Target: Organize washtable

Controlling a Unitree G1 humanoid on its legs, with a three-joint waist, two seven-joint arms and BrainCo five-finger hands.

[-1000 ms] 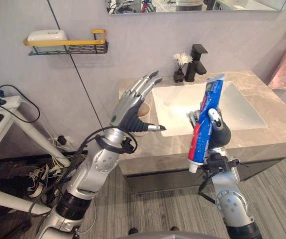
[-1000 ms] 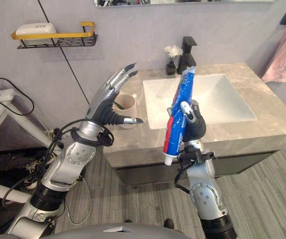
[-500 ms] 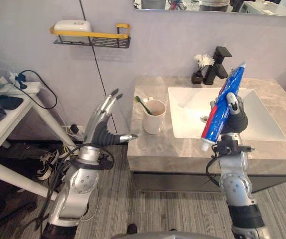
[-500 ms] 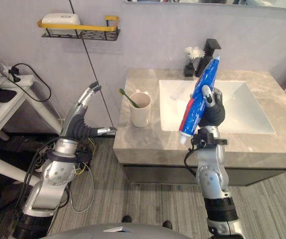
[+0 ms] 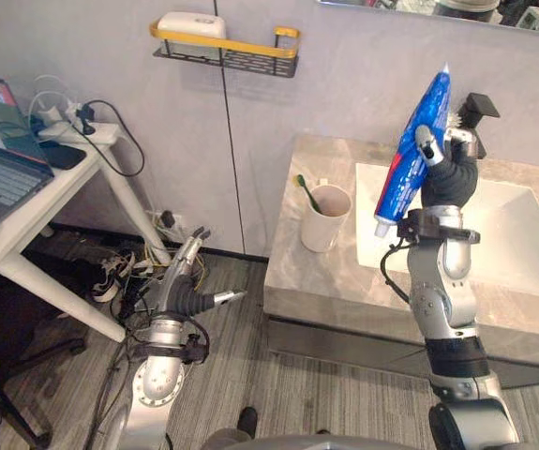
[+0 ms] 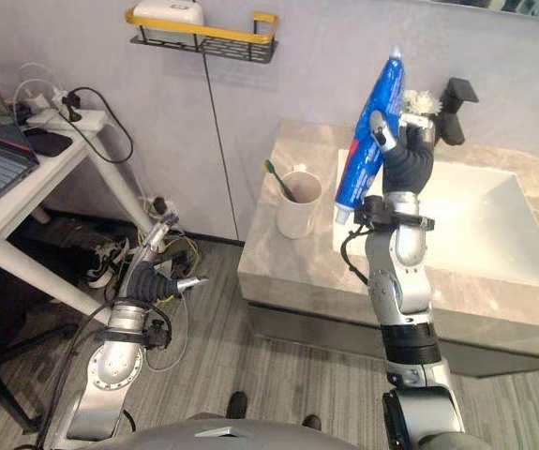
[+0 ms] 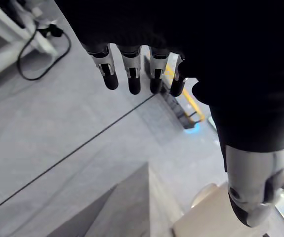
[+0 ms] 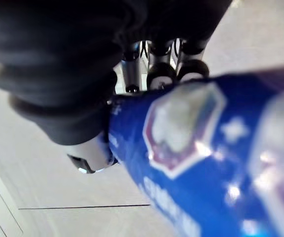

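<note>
My right hand (image 5: 445,173) is shut on a blue, red and white toothpaste tube (image 5: 413,155), held upright with its cap down over the left edge of the white sink (image 5: 522,234). In the right wrist view the tube (image 8: 181,148) lies across the curled fingers (image 8: 157,69). A beige cup (image 5: 327,217) with a green toothbrush (image 5: 306,191) stands on the marble washtable (image 5: 344,291), left of the tube. My left hand (image 5: 190,292) hangs open, low beside the washtable's left front corner; its fingers (image 7: 132,71) are straight.
A black faucet (image 5: 476,107) and a small vase of white flowers (image 6: 421,99) stand behind the sink. A black wall shelf with a yellow rail (image 5: 227,52) carries a white soap box (image 5: 191,23). A white desk (image 5: 35,202) with a laptop stands to the left, cables under it.
The whole picture has shifted, so the camera moved. My left hand has dropped from beside the cup to low beside the washtable's left front corner. The right hand keeps its hold on the tube.
</note>
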